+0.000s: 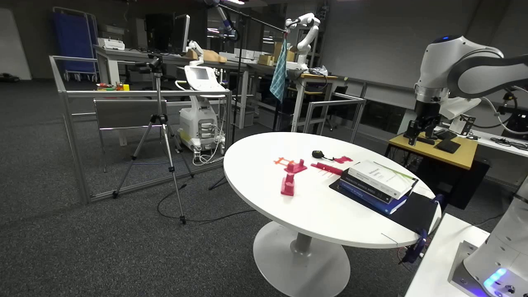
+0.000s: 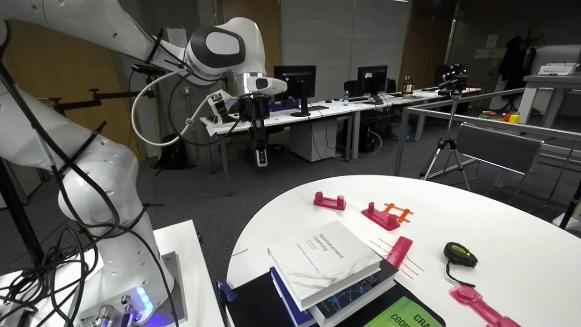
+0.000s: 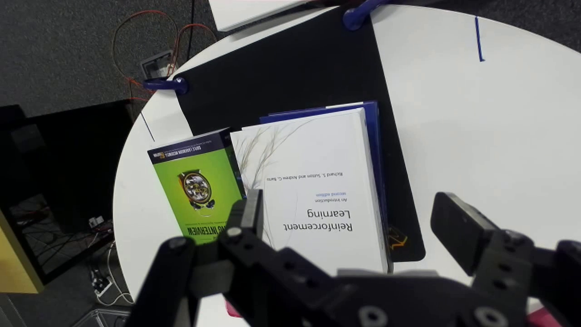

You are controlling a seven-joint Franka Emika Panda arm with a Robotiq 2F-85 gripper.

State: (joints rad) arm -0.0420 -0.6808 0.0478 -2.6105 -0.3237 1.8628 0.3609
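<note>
1. Watching the wrist view, I have the gripper (image 3: 348,213) spread at the bottom, the white book (image 3: 313,177) mid-frame: upside-down title, brownish printed branches, green book (image 3: 199,190) alongside.
2. In an exterior view, the white book (image 1: 379,176) tops a stack (image 1: 365,187) right of centre.
3. In an exterior view, the white book (image 2: 323,263) lies lower centre, grey-veined.
</note>
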